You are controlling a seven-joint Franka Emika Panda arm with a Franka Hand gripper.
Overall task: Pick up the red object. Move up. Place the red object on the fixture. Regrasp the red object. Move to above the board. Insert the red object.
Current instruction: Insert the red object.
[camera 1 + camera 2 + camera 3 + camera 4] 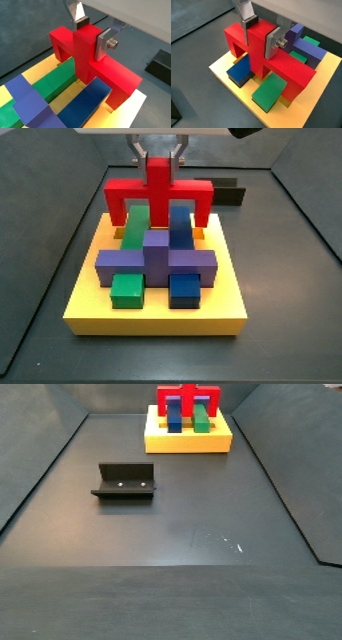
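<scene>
My gripper (159,153) is shut on the red object (159,193), its silver fingers (103,44) clamping the middle prong from both sides. In both wrist views the red object (288,70) stands upright over the yellow board (154,313), its outer prongs pointing down. The middle prong reaches down between the green bar (50,82) and the blue bar (87,105). Whether the prongs touch the board's slots cannot be told. The black fixture (126,481) stands apart on the floor with nothing on it.
A purple block (154,260) lies across the green and blue bars on the board (187,442). The ends of the green and blue bars show at the board's near edge (127,288). Dark walls enclose the floor (201,534). The fixture (230,195) shows behind the board.
</scene>
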